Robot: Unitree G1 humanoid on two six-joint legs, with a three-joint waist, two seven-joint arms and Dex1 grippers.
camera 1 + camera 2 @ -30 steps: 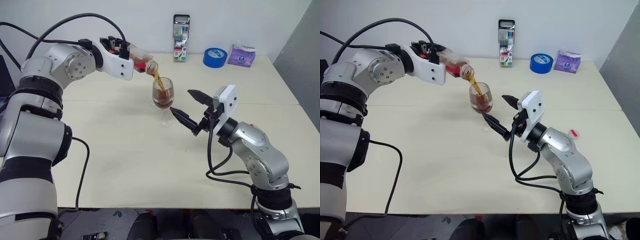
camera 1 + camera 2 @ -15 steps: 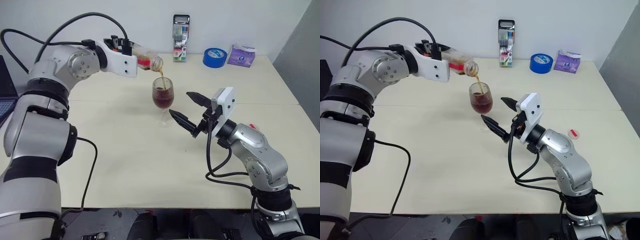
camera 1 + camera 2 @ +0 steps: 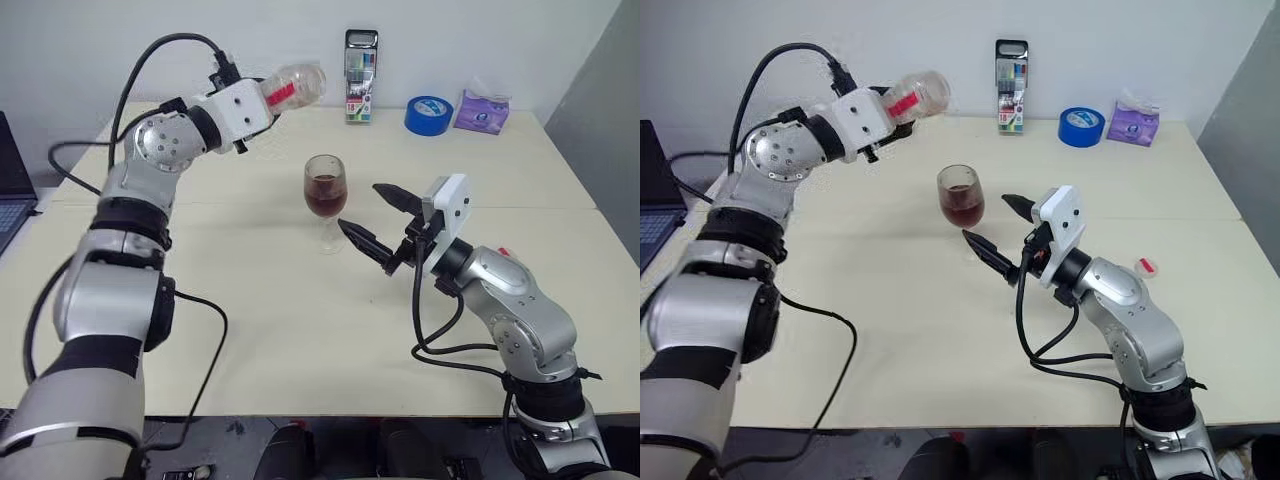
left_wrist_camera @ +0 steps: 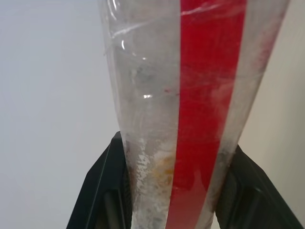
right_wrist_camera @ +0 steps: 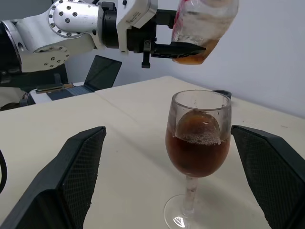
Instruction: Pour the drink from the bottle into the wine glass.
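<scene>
The left gripper (image 3: 262, 97), upper left of the frame, is clamped on the bottle (image 3: 295, 86), lifted with its mouth tilted slightly upward. A little drink remains in the bottle's base. The right gripper (image 3: 372, 220), right of centre, has its fingers spread wide, holding nothing, pointing toward the wine glass (image 3: 325, 200) without touching. The glass stands mid-table (image 3: 250, 330), about half full of the drink (image 5: 196, 151).

From where I'm driving, my left gripper (image 3: 262, 97) is up high, clamped on the bottle (image 3: 295, 86). My right gripper (image 3: 378, 216) hangs low near the table, fingers spread wide, holding nothing.
</scene>
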